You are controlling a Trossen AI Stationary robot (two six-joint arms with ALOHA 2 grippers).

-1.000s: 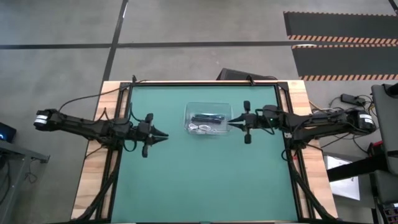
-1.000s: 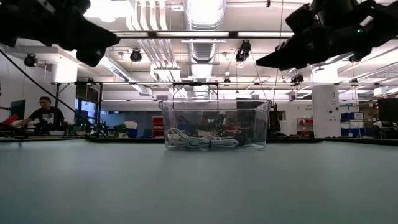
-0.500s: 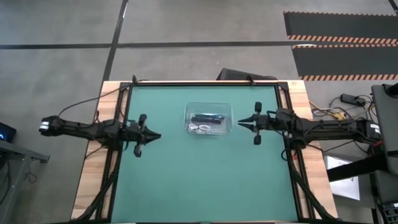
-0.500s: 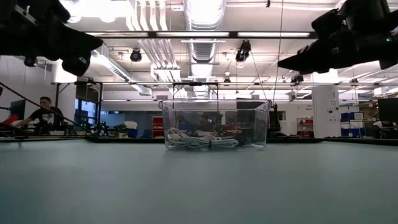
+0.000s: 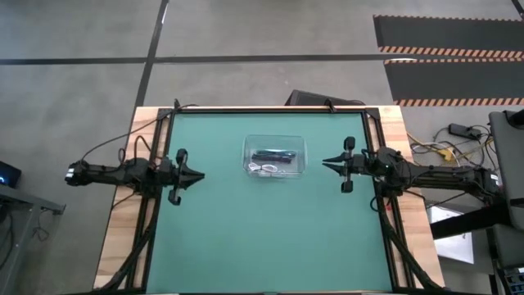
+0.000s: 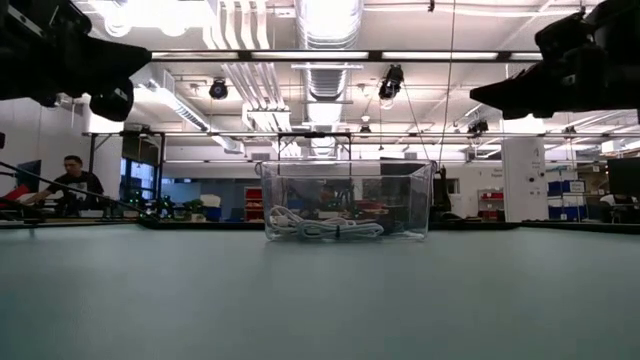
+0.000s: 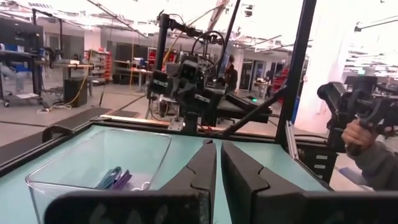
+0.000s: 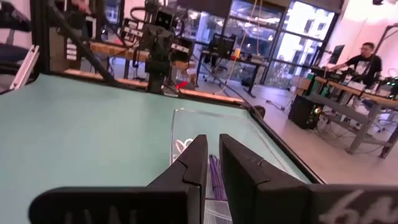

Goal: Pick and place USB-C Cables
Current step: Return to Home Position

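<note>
Table [image 5: 262, 238]: 1 pc. Green mat, wood border at both sides.

Arms: 2 pcs, dark. Left arm [image 5: 123, 172] reaches in across the mat's left edge, right arm [image 5: 426, 170] across the right edge. Both are well apart from the tub.

People [image 6: 72, 183]: more than 1, one seated at a desk in the room beyond the table.

Clear container [image 5: 296, 144]: 1 pc. Rect. tub w/ rounded corners, upright on the mat, centre-back, betw. the 2 grippers.

Left gripper [image 5: 200, 174]: 1. Over left part of the mat, tips aimed at the tub. Fingers pressed nearly together, nothing betw. them.

Right gripper [image 5: 326, 163]: 1. Over right part of the mat, tips aimed at the tub. Pincer closed likewise, empty.

USB-C Cables [image 6: 322, 229]: all that show lie on the tub's floor, as short folded bundles.
- Purple bundle [image 5: 273, 155]: 1, straight, toward the far wall.
- White bundle [image 5: 264, 169]: looped, nearer the front wall. Cannot tell whether 1 or 2.
- Teal-grey bundle [image 7: 112, 178]: 1, seen through the wall.
</note>
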